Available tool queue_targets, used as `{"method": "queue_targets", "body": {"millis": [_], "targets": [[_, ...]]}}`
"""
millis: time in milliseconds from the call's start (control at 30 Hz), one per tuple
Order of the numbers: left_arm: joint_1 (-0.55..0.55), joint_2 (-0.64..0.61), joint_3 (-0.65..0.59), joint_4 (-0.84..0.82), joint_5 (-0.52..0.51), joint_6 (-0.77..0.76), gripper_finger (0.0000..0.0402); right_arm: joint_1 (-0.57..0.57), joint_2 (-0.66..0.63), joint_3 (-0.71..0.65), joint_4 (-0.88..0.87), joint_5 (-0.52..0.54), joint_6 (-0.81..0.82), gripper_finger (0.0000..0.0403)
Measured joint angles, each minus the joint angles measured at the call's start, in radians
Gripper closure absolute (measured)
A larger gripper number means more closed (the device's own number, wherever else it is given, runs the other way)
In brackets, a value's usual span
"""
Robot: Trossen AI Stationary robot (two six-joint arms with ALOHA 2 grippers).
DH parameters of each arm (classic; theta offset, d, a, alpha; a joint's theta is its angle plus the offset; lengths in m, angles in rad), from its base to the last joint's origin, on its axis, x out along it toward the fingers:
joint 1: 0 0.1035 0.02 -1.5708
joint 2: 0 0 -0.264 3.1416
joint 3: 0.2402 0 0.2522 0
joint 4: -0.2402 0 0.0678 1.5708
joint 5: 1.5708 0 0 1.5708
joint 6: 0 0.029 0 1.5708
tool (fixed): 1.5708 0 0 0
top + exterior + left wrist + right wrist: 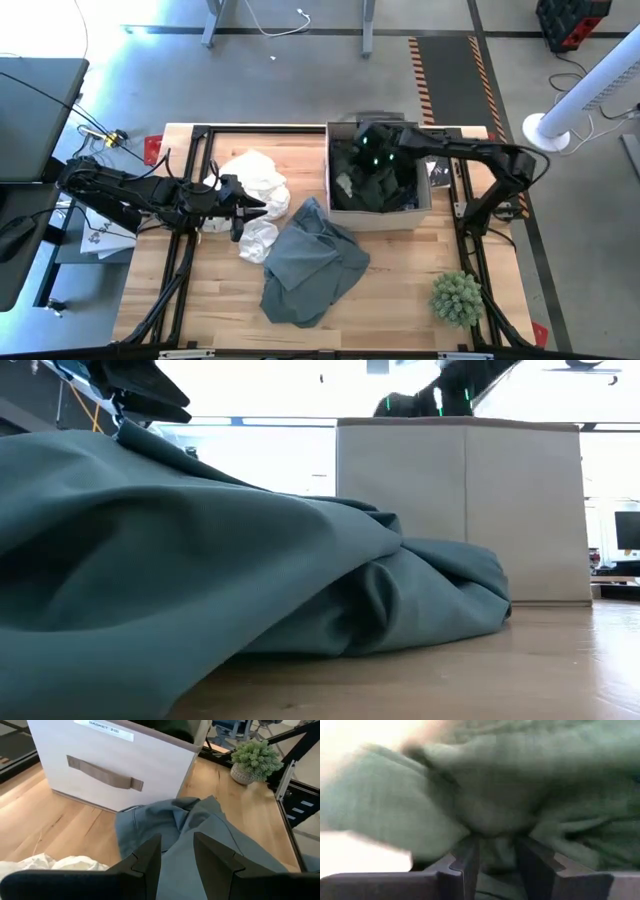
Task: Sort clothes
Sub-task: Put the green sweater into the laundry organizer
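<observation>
A grey-green garment (310, 262) lies crumpled on the table's middle; it fills the low view's foreground (200, 560). A white garment (255, 178) lies heaped to its left. Dark garments (372, 188) lie in the tan box (425, 212). No plaid shirt shows. My left gripper (177, 851) is open and hovers between the white garment and the near-left edge of the grey-green garment (200, 830). My right gripper (497, 852) is open, down inside the box (368, 150), with greenish cloth (485, 795) right at its fingertips. My right gripper meets the cloth heap in the box from above, pointing down. A bulge of the cloth (495, 827) sits at the gap between the open fingertips (467, 855) and is not pinched. The cloth rests in the box.
The box (110, 765) stands at the table's far right of centre, its handled side facing the left gripper. A small potted plant (457, 297) stands near the front right corner. Bare wood (400, 310) lies between the grey-green garment and the plant.
</observation>
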Motion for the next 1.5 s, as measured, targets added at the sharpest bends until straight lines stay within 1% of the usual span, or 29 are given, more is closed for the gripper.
{"method": "queue_targets", "body": {"millis": [100, 167, 200, 267, 333, 400, 467, 500, 600, 667, 800, 833, 900, 967, 1033, 1133, 1233, 1300, 1367, 1433, 1467, 1500], "targets": [[0.000, 0.000, 0.000, 0.000, 0.000, -0.016, 0.0289, 0.013, -0.048, 0.180, -0.104, -0.002, -0.047, 0.0281], [0.000, 0.000, 0.000, -0.002, 0.000, -0.018, 0.0289, 0.030, -0.063, 0.272, -0.187, 0.046, -0.095, 0.0281], [0.000, 0.000, 0.000, -0.002, 0.000, -0.020, 0.0289, 0.042, -0.068, 0.306, -0.211, 0.104, -0.110, 0.0281], [0.000, 0.000, 0.000, -0.002, -0.002, -0.025, 0.0289, 0.065, -0.088, 0.347, -0.243, 0.256, -0.119, 0.0281], [0.000, 0.000, 0.000, -0.003, -0.008, -0.025, 0.0289, 0.076, -0.109, 0.355, -0.263, 0.405, -0.092, 0.0281], [0.000, 0.000, 0.000, -0.003, -0.016, -0.025, 0.0289, 0.072, -0.110, 0.341, -0.313, 0.525, -0.040, 0.0281], [0.000, 0.000, 0.000, -0.003, -0.026, -0.025, 0.0289, 0.060, -0.104, 0.280, -0.335, 0.599, 0.022, 0.0281], [0.000, 0.000, 0.000, -0.003, -0.027, -0.025, 0.0289, 0.053, -0.104, 0.238, -0.334, 0.614, 0.053, 0.0281], [0.000, 0.000, 0.000, -0.003, -0.029, -0.024, 0.0289, 0.030, -0.106, 0.068, -0.280, 0.613, 0.124, 0.0281], [0.000, 0.000, 0.000, -0.005, -0.028, -0.024, 0.0289, 0.024, -0.105, -0.082, -0.191, 0.591, 0.138, 0.0281], [0.000, 0.000, 0.000, -0.007, -0.028, -0.024, 0.0289, 0.009, -0.111, -0.340, 0.082, 0.481, 0.138, 0.0281], [0.000, 0.000, 0.000, -0.007, -0.028, -0.024, 0.0289, 0.003, -0.112, -0.377, 0.129, 0.467, 0.138, 0.0281], [0.000, 0.000, 0.000, -0.007, -0.028, -0.024, 0.0289, -0.009, -0.115, -0.399, 0.142, 0.459, 0.128, 0.0281], [0.000, 0.000, 0.000, -0.007, -0.028, -0.024, 0.0289, -0.018, -0.117, -0.361, 0.085, 0.446, 0.107, 0.0281], [0.000, 0.000, 0.000, -0.010, -0.029, -0.024, 0.0289, -0.021, -0.120, -0.279, -0.013, 0.431, 0.076, 0.0281], [0.000, 0.000, 0.000, -0.011, -0.039, -0.024, 0.0289, -0.004, -0.124, -0.094, -0.223, 0.421, 0.061, 0.0281], [0.000, 0.000, 0.000, -0.011, -0.048, -0.024, 0.0289, 0.037, -0.126, 0.087, -0.417, 0.435, 0.104, 0.0281], [0.000, 0.000, 0.000, -0.011, -0.048, -0.024, 0.0289, 0.074, -0.126, 0.181, -0.507, 0.489, 0.142, 0.0281], [0.000, 0.000, 0.000, -0.011, -0.049, -0.025, 0.0289, 0.127, -0.127, 0.240, -0.527, 0.611, 0.156, 0.0281], [0.000, 0.000, 0.000, -0.012, -0.049, -0.024, 0.0289, 0.179, -0.128, 0.255, -0.478, 0.746, 0.154, 0.0281], [0.000, 0.000, 0.000, -0.013, -0.049, -0.024, 0.0289, 0.200, -0.127, 0.252, -0.436, 0.783, 0.138, 0.0281], [0.000, 0.000, 0.000, -0.013, -0.050, -0.024, 0.0289, 0.215, -0.126, 0.237, -0.373, 0.795, 0.115, 0.0281]]}}
